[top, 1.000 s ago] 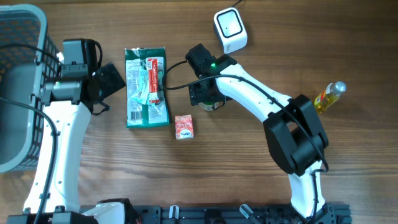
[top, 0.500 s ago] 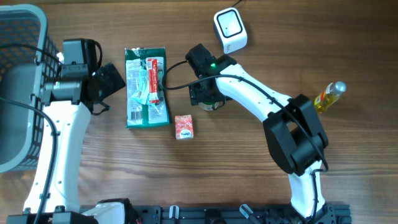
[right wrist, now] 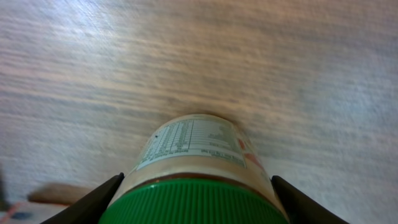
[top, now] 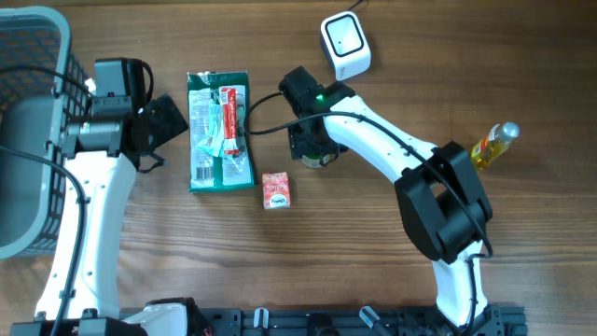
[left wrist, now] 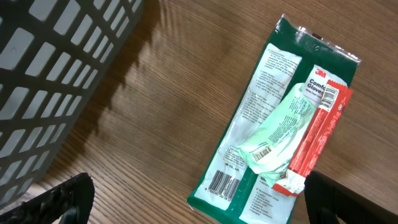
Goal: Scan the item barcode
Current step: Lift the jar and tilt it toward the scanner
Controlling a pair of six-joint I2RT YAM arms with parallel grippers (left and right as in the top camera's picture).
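jar (right wrist: 196, 146): green lid, printed label, on the table (top: 354, 271) beneath the right arm, between scanner (top: 345, 42) and red carton (top: 275, 189) | right gripper (right wrist: 197, 180): fingers flank the lid, close against both sides; cannot tell if clamped | left gripper (left wrist: 199, 180): jaws wide apart, empty, between green packet (top: 210, 154) and basket (top: 37, 140)

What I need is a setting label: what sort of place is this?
Probably a mock checkout bench: a white box-shaped barcode scanner, a grey plastic basket and a green glove packet on a wooden table.
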